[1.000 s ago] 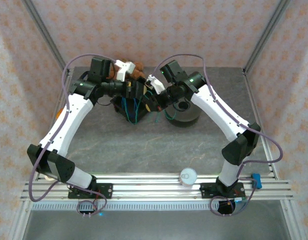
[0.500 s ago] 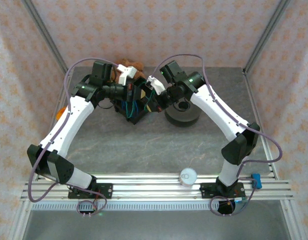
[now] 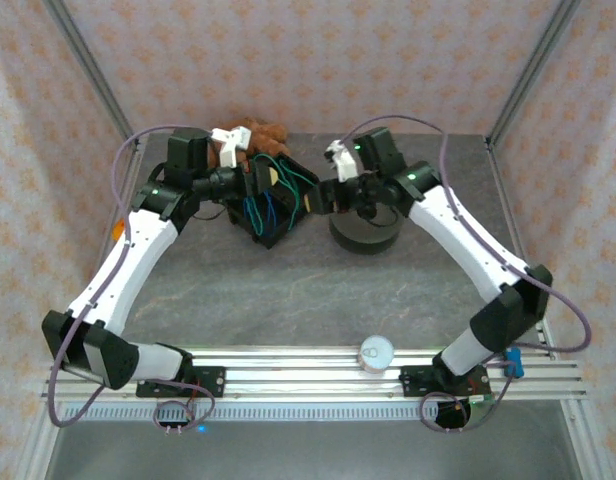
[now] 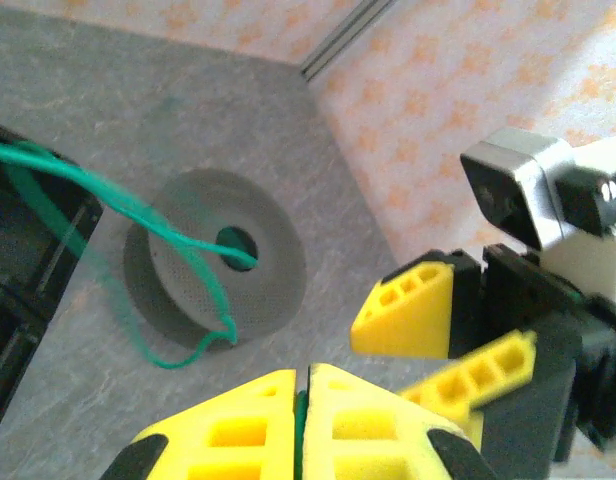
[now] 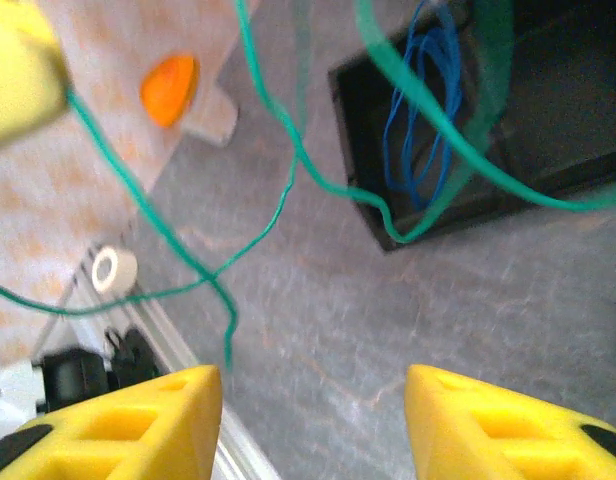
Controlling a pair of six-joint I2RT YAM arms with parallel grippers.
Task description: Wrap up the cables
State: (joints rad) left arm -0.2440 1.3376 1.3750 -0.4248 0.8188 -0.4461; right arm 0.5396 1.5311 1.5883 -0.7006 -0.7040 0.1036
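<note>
My left gripper [image 3: 278, 180] is shut on the green cable [image 3: 300, 172], and a sliver of green [image 4: 306, 425] shows between its closed yellow fingers [image 4: 238, 420]. From there the green cable runs in loose loops over the grey spool [image 4: 213, 265] and into the black box [image 3: 273, 235]. A blue cable [image 5: 423, 110] lies coiled inside that box. My right gripper [image 5: 313, 385] is open with nothing between its fingers, and it hovers above the tabletop facing the left gripper. A free end of the green cable [image 5: 228, 330] dangles just ahead of the right gripper's left finger [image 5: 138, 420].
The grey spool [image 3: 364, 232] stands right of the black box, under the right wrist. A brown soft toy [image 3: 260, 130] sits at the back wall. A white tape roll [image 3: 376, 352] lies at the front rail, and an orange-topped cup [image 5: 173, 95] stands at the left edge.
The left gripper closed on the green cable. The right gripper then opened, let the cable go and drew back to the right, above the spool.
</note>
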